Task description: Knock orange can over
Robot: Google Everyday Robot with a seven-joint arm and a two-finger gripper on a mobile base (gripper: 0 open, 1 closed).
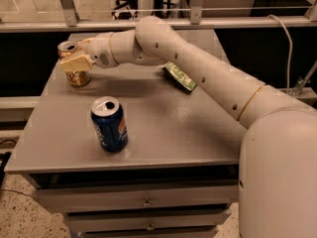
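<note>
The orange can (75, 76) stands upright at the far left of the grey table (163, 128), golden-orange with a silver top. My gripper (75, 61) reaches in from the right and sits right against the can's upper front, covering part of it. A pale finger (76, 63) lies across the can's body. The blue can (109, 124) with a red and white logo stands upright nearer the table's front, apart from the gripper.
A green packet (181, 77) lies on the table behind my arm. The white arm (198, 68) spans the table from the right. Drawers (146, 202) sit under the tabletop. A metal rail (148, 24) runs behind the table.
</note>
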